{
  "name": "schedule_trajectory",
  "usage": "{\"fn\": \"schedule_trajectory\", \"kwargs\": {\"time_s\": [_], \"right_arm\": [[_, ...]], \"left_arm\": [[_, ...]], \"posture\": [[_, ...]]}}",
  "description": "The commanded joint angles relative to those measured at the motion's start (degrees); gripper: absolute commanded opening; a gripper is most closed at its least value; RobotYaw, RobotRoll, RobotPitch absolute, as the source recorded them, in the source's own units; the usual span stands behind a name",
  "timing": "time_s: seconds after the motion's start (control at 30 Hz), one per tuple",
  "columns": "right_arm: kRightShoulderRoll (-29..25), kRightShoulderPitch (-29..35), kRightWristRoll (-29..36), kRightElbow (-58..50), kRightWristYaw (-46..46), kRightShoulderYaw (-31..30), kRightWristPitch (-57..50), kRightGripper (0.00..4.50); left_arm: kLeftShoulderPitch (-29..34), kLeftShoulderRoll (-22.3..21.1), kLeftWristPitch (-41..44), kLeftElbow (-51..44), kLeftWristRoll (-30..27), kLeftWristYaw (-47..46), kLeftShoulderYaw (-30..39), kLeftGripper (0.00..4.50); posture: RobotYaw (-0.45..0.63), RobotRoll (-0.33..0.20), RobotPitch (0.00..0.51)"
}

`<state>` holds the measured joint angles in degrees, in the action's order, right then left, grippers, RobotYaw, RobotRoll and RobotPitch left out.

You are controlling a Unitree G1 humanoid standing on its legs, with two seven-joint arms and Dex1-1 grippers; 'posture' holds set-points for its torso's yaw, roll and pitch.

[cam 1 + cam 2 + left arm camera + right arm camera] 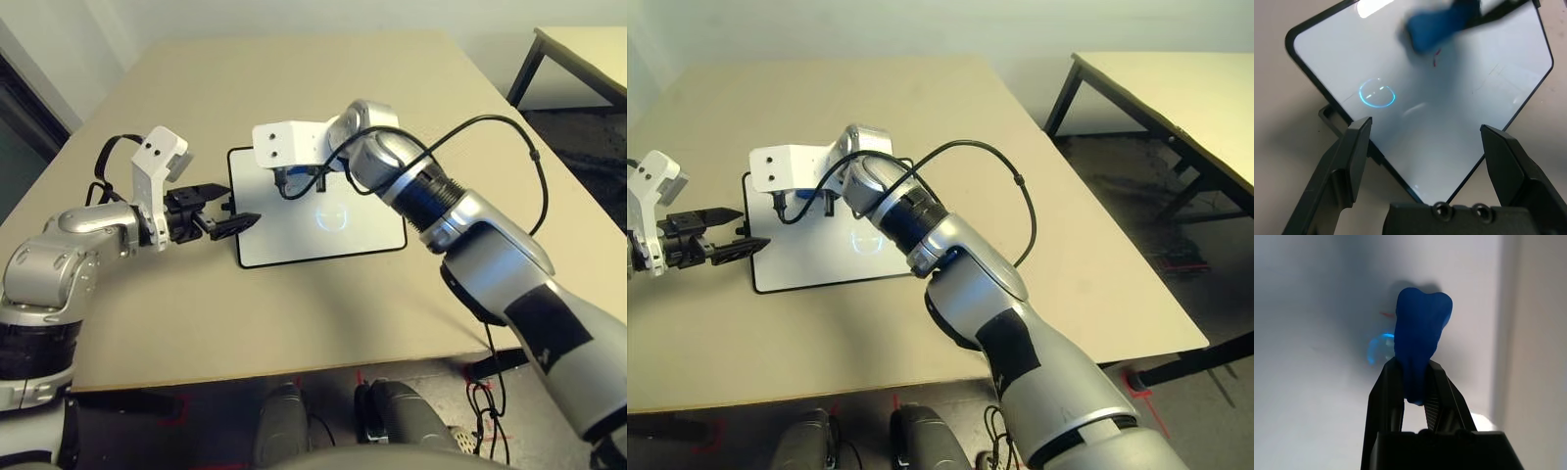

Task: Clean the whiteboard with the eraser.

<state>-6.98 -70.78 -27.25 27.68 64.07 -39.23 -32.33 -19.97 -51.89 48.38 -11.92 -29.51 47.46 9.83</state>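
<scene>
The whiteboard [323, 230] lies flat on the table [294, 88], mostly white now; in the left wrist view only a short red mark [1436, 58] shows just beside the eraser [1420, 333], so the cleaning looks nearly done, with that last trace left to wipe. The right gripper [1415, 382] has its fingers clamped on the blue eraser, whose free end is pressed to or just above the board near its far edge, right at the red mark. The left gripper [1425, 147] has its fingers spread wide, holding nothing, poised at the board's left edge, one of the board's corners lying between them. The board's near half is bare
</scene>
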Motion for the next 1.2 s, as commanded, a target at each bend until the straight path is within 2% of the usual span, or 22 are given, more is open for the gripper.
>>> {"fn": "schedule_trajectory", "kwargs": {"time_s": [0.03, 0.17, 0.23, 0.37, 0.5, 0.6, 0.77, 0.9, 1.1, 1.2], "right_arm": [[-4.1, 5.1, -1.6, -11.2, 5.9, -4.1, -4.2, 0.57], [-6.3, 7.0, -2.1, -16.2, 7.8, -5.3, -6.8, 0.57], [-4.8, 4.5, -1.7, -12.1, 5.7, -3.9, -6.2, 0.57], [0.9, -4.7, 0.4, 2.7, -2.5, 1.7, -1.9, 0.57], [2.9, -8.2, 1.4, 8.8, -4.1, 2.9, 0.5, 0.57], [1.5, -5.7, 0.5, 4.2, -0.7, 0.7, -0.4, 0.57], [-3.7, 0.8, -1.4, -9.4, 6.7, -4.0, -4.1, 0.57], [-4.2, 1.3, -1.8, -10.7, 7.1, -4.6, -4.8, 0.57], [2.8, -7.4, -0.2, 7.0, -2.8, 1.0, 0.6, 0.57], [3.8, -8.6, 0.3, 10.7, -3.9, 1.5, 2.4, 0.57]], "left_arm": [[0.2, 0.1, 0.3, 0.0, 0.0, 0.0, -0.4, 4.50], [0.0, 0.2, 0.3, 0.2, 0.1, 0.0, -0.5, 4.50], [-0.3, 0.3, 0.2, 0.3, 0.2, 0.1, -0.8, 4.50], [-1.0, 0.4, 0.0, 0.8, 0.4, 0.2, -1.3, 4.50], [-1.2, 0.4, -0.2, 1.1, 0.5, 0.3, -1.5, 4.50], [-1.2, 0.4, -0.2, 1.0, 0.5, 0.3, -1.4, 4.50], [-1.2, 0.5, -0.3, 1.1, 0.6, 0.2, -1.5, 4.50], [-1.5, 0.6, -0.4, 1.3, 0.6, 0.3, -1.6, 4.50], [-1.8, 0.7, -0.6, 1.5, 0.7, 0.5, -2.0, 4.50], [-1.7, 0.8, -0.5, 1.4, 0.6, 0.3, -2.0, 4.50]], "posture": [[0.07, 0.000, 0.087], [0.06, 0.000, 0.086], [0.06, 0.000, 0.085], [0.06, 0.000, 0.082], [0.06, 0.000, 0.079], [0.06, 0.000, 0.079], [0.06, 0.000, 0.074], [0.06, 0.000, 0.073], [0.06, 0.000, 0.071], [0.07, 0.000, 0.071]]}}
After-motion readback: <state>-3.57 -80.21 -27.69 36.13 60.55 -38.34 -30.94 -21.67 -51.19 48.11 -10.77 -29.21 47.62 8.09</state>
